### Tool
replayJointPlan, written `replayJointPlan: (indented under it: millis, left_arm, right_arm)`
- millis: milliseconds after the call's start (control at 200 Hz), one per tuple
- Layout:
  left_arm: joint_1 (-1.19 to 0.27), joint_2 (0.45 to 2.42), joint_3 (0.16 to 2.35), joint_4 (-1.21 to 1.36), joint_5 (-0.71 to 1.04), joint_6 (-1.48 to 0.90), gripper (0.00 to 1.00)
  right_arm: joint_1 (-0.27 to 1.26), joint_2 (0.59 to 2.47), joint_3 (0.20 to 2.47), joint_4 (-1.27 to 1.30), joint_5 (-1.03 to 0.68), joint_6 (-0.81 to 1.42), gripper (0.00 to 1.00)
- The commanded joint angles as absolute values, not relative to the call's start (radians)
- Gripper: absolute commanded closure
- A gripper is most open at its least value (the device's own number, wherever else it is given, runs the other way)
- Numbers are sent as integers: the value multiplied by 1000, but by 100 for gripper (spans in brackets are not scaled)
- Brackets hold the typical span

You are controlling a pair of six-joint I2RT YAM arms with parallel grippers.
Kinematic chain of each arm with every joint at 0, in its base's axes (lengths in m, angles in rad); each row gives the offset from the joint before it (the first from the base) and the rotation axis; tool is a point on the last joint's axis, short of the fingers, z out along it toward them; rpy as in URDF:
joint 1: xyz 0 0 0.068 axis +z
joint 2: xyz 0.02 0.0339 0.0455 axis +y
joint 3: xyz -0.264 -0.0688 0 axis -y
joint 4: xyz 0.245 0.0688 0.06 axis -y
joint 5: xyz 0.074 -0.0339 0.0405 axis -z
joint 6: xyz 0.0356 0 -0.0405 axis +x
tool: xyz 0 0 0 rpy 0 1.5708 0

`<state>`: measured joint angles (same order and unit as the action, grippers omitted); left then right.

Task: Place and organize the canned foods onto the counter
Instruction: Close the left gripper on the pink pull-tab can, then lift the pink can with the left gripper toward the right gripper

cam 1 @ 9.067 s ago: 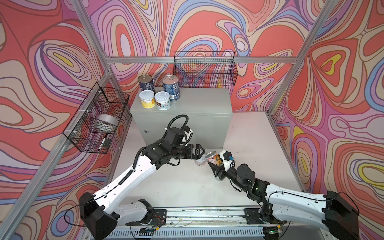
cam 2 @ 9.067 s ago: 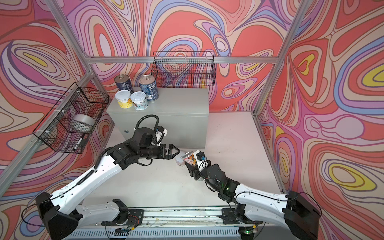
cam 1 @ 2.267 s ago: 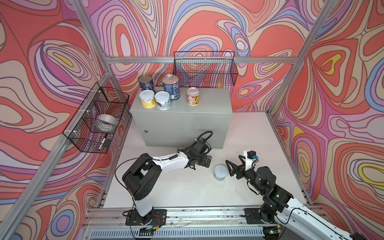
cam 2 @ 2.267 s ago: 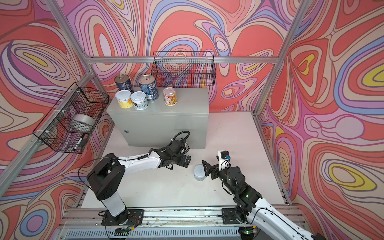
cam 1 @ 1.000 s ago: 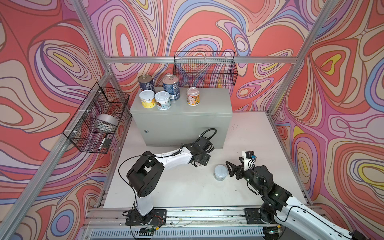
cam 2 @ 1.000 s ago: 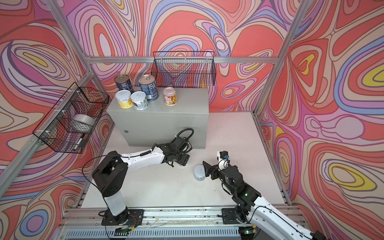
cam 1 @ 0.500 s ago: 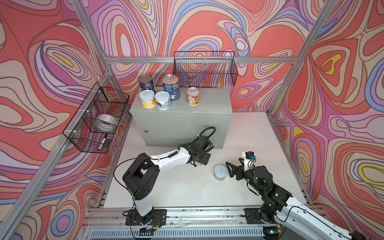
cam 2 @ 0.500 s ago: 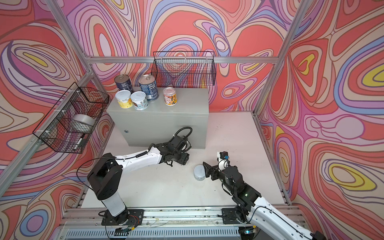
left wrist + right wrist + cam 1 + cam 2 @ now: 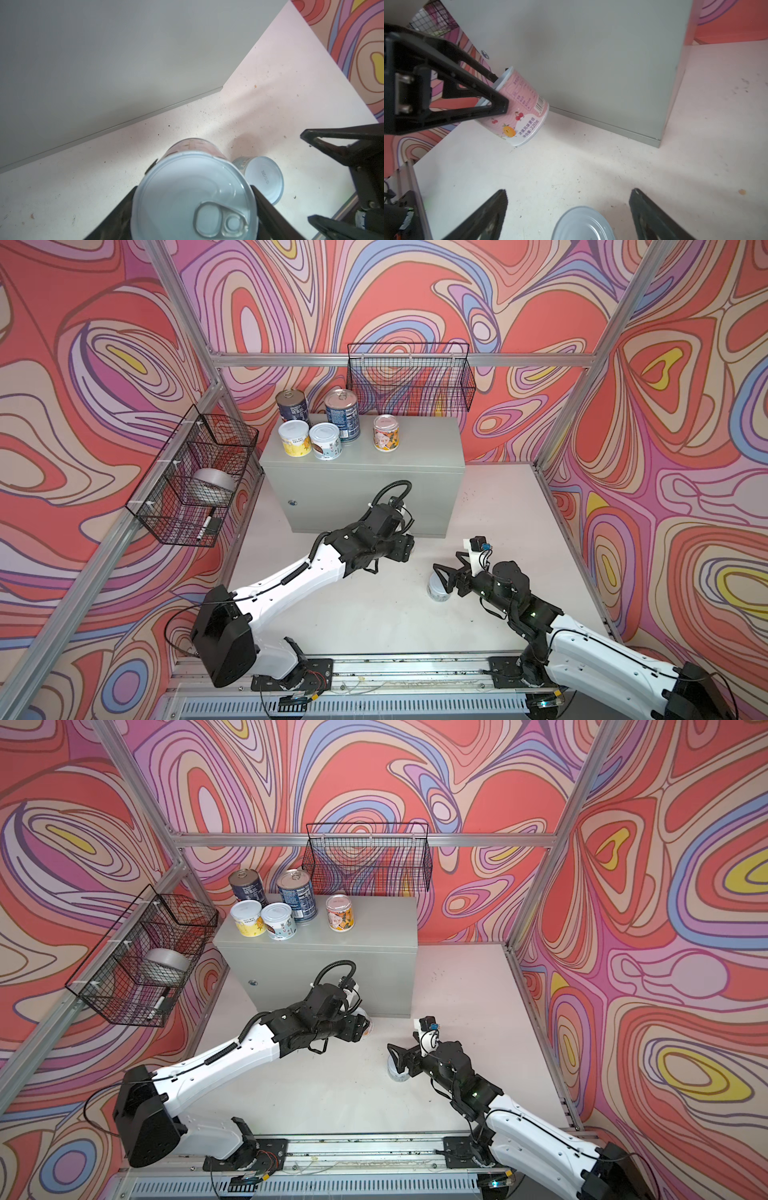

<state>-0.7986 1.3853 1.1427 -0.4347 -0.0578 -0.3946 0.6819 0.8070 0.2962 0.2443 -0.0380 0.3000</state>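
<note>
Five canned foods stand on the counter [image 9: 419, 443]: two tall dark-blue ones [image 9: 293, 406] [image 9: 341, 414], a yellow one [image 9: 295, 440], a pale one [image 9: 325, 442] and a colourful one [image 9: 385, 433]. My left gripper [image 9: 194, 195] is shut on a pink-labelled can [image 9: 522, 108], held tilted just in front of the counter's base. A short pale can [image 9: 583, 224] stands on the table. My right gripper [image 9: 569, 193] is open, its fingers above that can and apart from it. Both top views show this pair [image 9: 438, 591] [image 9: 397, 1073].
A black wire basket [image 9: 195, 485] on the left wall holds a grey tape roll [image 9: 212, 489]. Another wire basket [image 9: 409, 377] hangs on the back wall above the counter. The arms' mounting rail [image 9: 374, 668] runs along the front edge.
Since the earliest frames the colourful can has come to stand on the counter. Over the last second the left arm's elbow shifted while its gripper stayed by the counter's base; the right gripper moved to the left.
</note>
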Motion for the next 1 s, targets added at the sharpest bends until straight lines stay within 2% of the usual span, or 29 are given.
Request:
replayJointPlan:
  millis: [0, 621, 997]
  left_arm:
    - [-786, 1326, 1174, -456, -58, -435, 51]
    - [-721, 1249, 1307, -565, 191, -469, 53]
    - [-710, 1241, 1348, -599, 275, -454, 53]
  right_arm:
    - [682, 817, 335, 358, -136, 256, 6]
    - [693, 867, 568, 152, -249, 62, 6]
    - [826, 1015, 671, 141, -167, -39, 6]
